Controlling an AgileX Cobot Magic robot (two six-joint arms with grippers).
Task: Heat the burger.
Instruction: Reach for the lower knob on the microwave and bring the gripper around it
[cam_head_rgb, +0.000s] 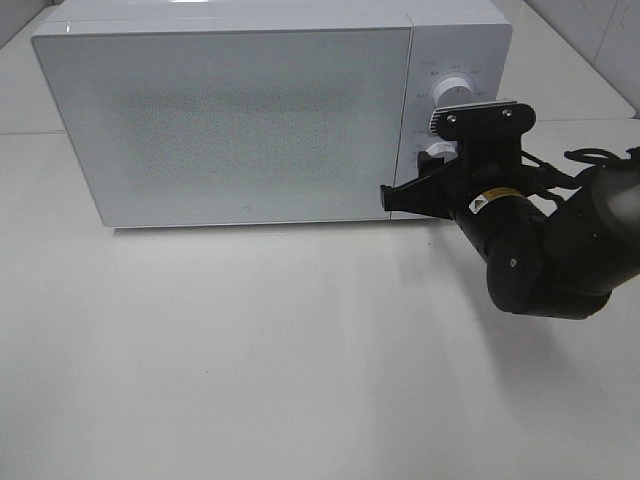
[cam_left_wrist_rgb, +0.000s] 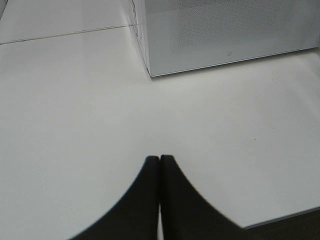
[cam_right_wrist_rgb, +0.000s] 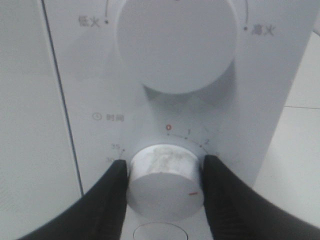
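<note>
While door (cam_head_rgb: 220, 120) closed, right gripper (cam_right_wrist_rgb: 165, 167) pinches knob (cam_right_wrist_rgb: 161, 194) (lower).

The burger is hidden from every view; the frosted door (cam_head_rgb: 225, 125) of the white microwave (cam_head_rgb: 460, 45) stands shut.

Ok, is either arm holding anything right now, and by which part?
Right gripper: jaws pinch the microwave's lower timer knob by its rim, one on each side. Left gripper: jaws shut together, holding nothing.
</note>
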